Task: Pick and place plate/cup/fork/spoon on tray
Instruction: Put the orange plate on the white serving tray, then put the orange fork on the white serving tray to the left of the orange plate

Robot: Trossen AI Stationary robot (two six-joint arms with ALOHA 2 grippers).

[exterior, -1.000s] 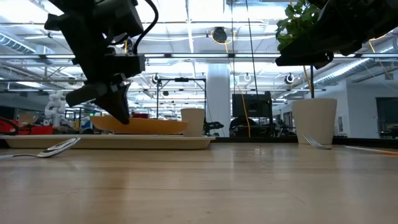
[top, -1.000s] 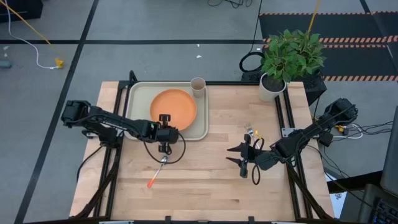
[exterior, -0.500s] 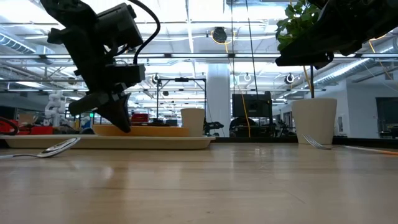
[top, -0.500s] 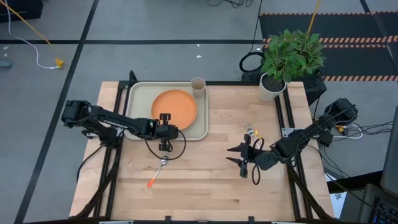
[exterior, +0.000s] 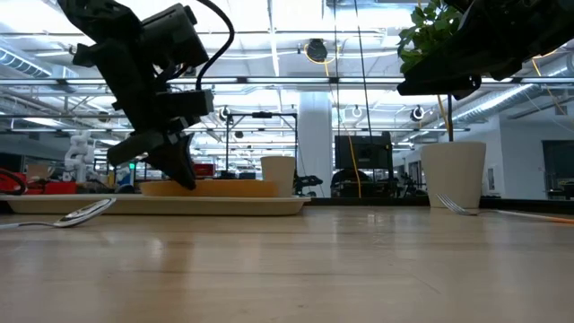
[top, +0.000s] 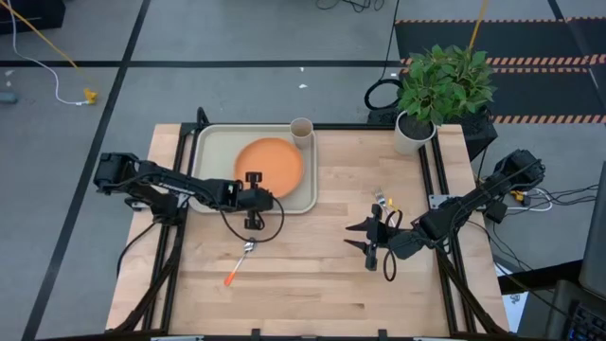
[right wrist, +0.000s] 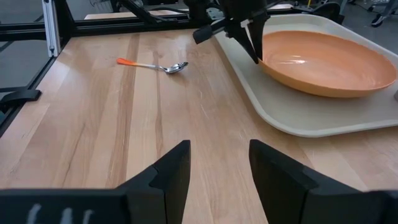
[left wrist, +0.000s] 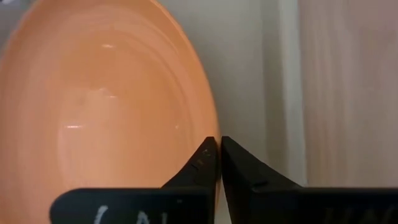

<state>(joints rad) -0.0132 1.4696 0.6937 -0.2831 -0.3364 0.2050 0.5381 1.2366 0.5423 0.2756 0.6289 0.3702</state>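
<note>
The orange plate (top: 272,164) lies in the cream-green tray (top: 213,152), next to the tan cup (top: 301,133), which stands in the tray's far right corner. My left gripper (top: 253,180) is shut at the plate's near rim. The spoon (top: 241,260) lies on the wood near the tray's near edge, its bowl toward the tray. The fork (top: 383,201) lies on the wood at the right. My right gripper (top: 348,237) is open and empty just near of the fork, hovering over the table. My left gripper pinches the plate's near rim (left wrist: 213,134) between its two fingertips (right wrist: 252,46), one finger over the inside and one on the outside. The fingers slant down from the table's left side. The plate sits about level in the tray (right wrist: 311,115).
A white pot with a green plant (top: 414,133) stands at the table's far right corner. Bare wood lies between the tray and my right gripper and along the near edge. Black frame rails run along both table sides.
My left gripper has gone down and a little toward the table's right edge with the plate's rim. The plate, raised and tilted a second ago, has come down level into the tray and now lies closer to the cup.
</note>
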